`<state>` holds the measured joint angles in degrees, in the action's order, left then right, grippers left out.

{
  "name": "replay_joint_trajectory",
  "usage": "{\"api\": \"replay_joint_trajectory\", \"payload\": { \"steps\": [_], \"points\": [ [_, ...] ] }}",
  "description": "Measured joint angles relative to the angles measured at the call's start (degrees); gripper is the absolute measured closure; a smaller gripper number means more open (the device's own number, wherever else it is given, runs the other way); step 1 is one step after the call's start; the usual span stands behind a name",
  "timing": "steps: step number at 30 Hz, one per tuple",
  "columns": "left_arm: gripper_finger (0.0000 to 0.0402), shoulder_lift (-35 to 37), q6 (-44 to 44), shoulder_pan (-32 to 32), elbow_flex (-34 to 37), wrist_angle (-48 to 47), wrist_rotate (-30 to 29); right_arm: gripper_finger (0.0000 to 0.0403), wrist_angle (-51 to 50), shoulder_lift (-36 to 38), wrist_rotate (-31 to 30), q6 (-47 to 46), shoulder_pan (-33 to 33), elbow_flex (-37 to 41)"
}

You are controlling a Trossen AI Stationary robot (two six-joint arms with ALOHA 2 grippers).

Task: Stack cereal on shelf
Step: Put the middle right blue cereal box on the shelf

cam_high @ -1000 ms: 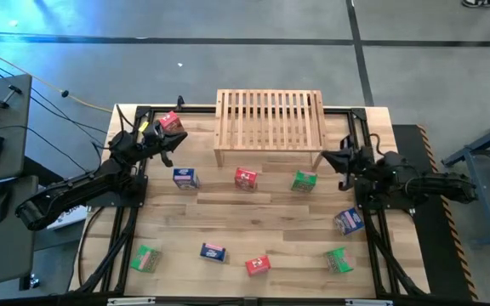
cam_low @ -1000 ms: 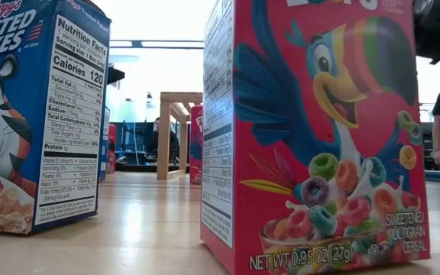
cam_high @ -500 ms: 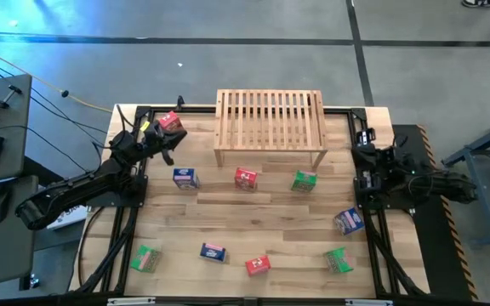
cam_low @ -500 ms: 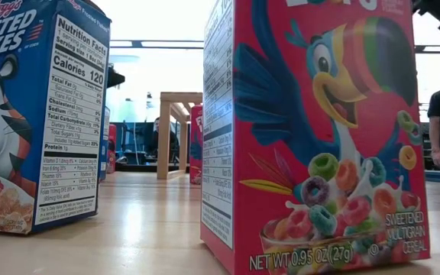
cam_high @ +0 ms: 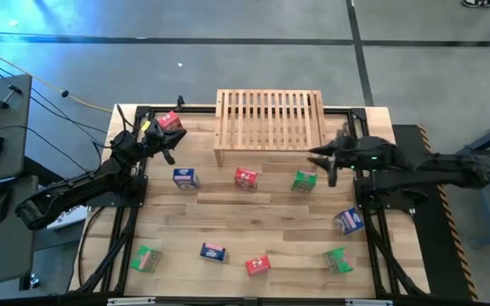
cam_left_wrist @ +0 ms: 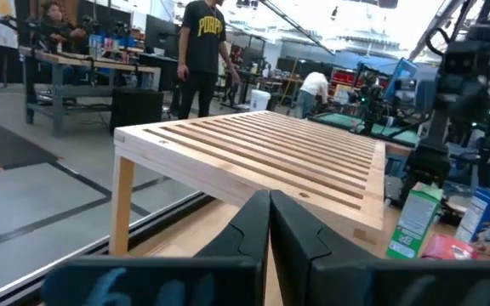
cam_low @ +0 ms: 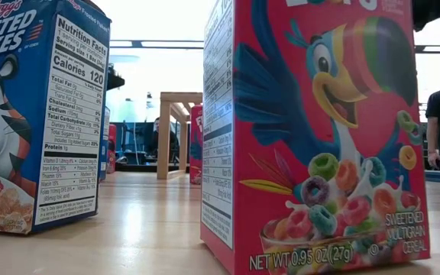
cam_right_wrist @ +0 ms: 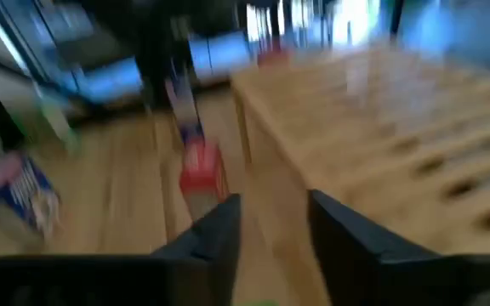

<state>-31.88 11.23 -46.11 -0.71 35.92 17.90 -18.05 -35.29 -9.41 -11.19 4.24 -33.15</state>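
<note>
The right pincer (cam_high: 320,158), fingers apart, hovers right of centre over the green cereal box (cam_high: 304,180) beside the shelf (cam_high: 270,119); it could topple the box. The left pincer (cam_high: 165,140) is closed, empty.

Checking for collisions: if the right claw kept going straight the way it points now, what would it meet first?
Probably the red cardboard cereal box on the table, beside the light-wood slatted shelf's leg. The right claw, jaws apart, aims there; depth is unclear in the blur.
</note>
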Motion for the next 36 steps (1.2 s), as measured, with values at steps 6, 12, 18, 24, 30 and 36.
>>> {"api": "replay_joint_trajectory", "payload": {
  "steps": [6, 12, 18, 24, 30, 36],
  "points": [
    [0.0397, 0.0, -0.42, 0.0, 0.0, -0.14, -0.17, 0.0164, -14.44, -11.45, -3.81, -7.92, -3.51, -9.45],
    [0.0397, 0.0, -0.42, 0.0, 0.0, -0.39, -0.17, 0.0144, -27.61, -19.73, -4.54, -14.87, -6.72, -17.94],
    [0.0397, 0.0, -0.59, 0.0, -0.02, -0.53, -0.17, 0.0143, -46.0, -25.25, -2.1, -30.28, -12.55, -29.28],
    [0.0397, 0.0, -0.46, 0.0, 0.0, -1.62, -0.14, 0.0143, -56.24, -28.33, 1.45, -56.19, -25.8, -31.71],
    [0.0397, -0.09, -0.4, 0.0, 0.0, -1.86, -0.14, 0.0143, -59.88, -32.39, 2.11, -78.79, -38.57, -31.71],
    [0.0397, -0.09, -0.4, 0.0, 0.0, -1.83, -0.12, 0.0143, -62.7, -35.96, 6.71, -92.04, -45.29, -31.69]
  ]
}}
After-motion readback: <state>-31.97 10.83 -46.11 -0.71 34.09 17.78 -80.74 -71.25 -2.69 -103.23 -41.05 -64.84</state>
